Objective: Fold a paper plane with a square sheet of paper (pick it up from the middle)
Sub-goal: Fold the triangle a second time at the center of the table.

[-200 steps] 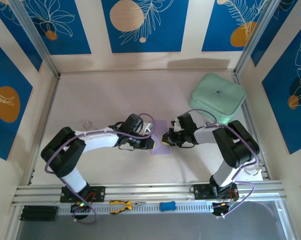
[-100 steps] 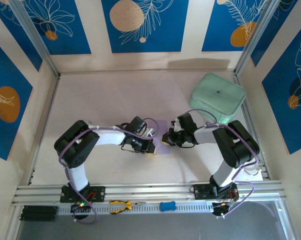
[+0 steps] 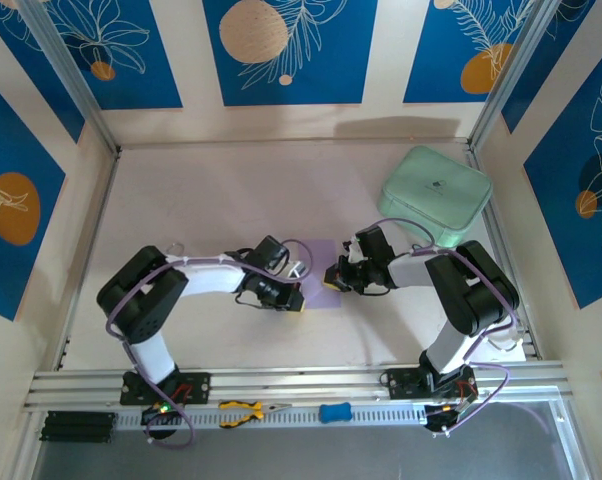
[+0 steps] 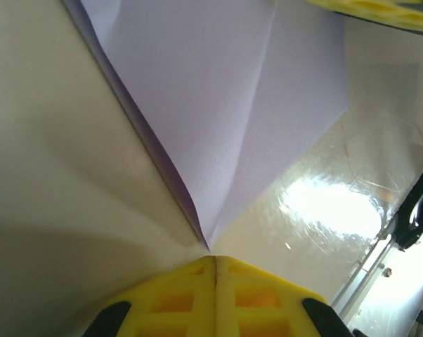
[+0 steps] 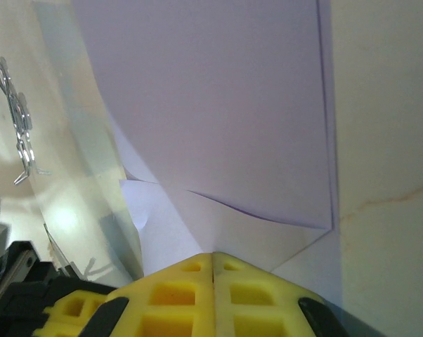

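Observation:
The pale lavender sheet of paper (image 3: 322, 266) lies partly folded on the table between my two grippers. In the left wrist view the paper (image 4: 218, 105) narrows to a sharp folded corner that ends right at the tip of my left gripper (image 4: 215, 258). Its yellow jaws are pressed together with nothing between them. From above, the left gripper (image 3: 297, 299) sits at the paper's near-left corner. My right gripper (image 3: 331, 275) is at the paper's right edge. In the right wrist view the right gripper (image 5: 213, 254) is shut, tips resting on the paper (image 5: 218, 105) over layered flaps.
A mint-green rounded case (image 3: 436, 193) stands at the back right, close behind the right arm. A small metal clip (image 3: 176, 247) lies just behind the left arm. Pliers (image 3: 243, 410) and a blue tool (image 3: 334, 411) rest on the front rail.
My left gripper has slid a little nearer along the paper's left edge to its corner, and the left elbow has swung. The right arm has stayed still.

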Robot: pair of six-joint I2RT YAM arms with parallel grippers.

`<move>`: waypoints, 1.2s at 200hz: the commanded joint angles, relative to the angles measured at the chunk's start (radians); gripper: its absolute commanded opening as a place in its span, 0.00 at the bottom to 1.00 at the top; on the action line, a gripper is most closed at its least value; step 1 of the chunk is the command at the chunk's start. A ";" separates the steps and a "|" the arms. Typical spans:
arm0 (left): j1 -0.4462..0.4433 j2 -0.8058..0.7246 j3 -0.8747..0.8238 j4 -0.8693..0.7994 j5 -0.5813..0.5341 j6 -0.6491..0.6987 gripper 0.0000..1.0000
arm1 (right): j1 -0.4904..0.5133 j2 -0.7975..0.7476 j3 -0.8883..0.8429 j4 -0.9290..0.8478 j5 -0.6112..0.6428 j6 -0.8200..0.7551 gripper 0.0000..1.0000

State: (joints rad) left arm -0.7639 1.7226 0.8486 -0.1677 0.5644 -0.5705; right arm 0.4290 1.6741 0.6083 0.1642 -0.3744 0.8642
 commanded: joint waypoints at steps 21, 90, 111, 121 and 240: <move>0.003 -0.051 0.054 0.046 -0.013 -0.023 0.00 | -0.012 0.038 -0.014 -0.089 0.058 -0.013 0.00; 0.003 0.106 0.083 0.058 0.040 -0.033 0.00 | -0.012 0.034 -0.016 -0.092 0.054 -0.016 0.00; 0.003 0.114 0.055 0.017 0.026 -0.007 0.00 | -0.010 0.034 -0.014 -0.093 0.054 -0.015 0.00; 0.003 0.111 0.040 0.002 0.011 0.000 0.00 | -0.012 0.035 -0.012 -0.098 0.057 -0.018 0.00; 0.003 -0.047 0.017 -0.082 -0.032 0.035 0.00 | -0.012 0.045 0.008 -0.106 0.028 -0.040 0.00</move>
State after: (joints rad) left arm -0.7631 1.7409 0.8490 -0.1967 0.5484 -0.5510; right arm 0.4240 1.6794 0.6159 0.1520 -0.3859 0.8490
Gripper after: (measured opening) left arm 0.064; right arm 0.063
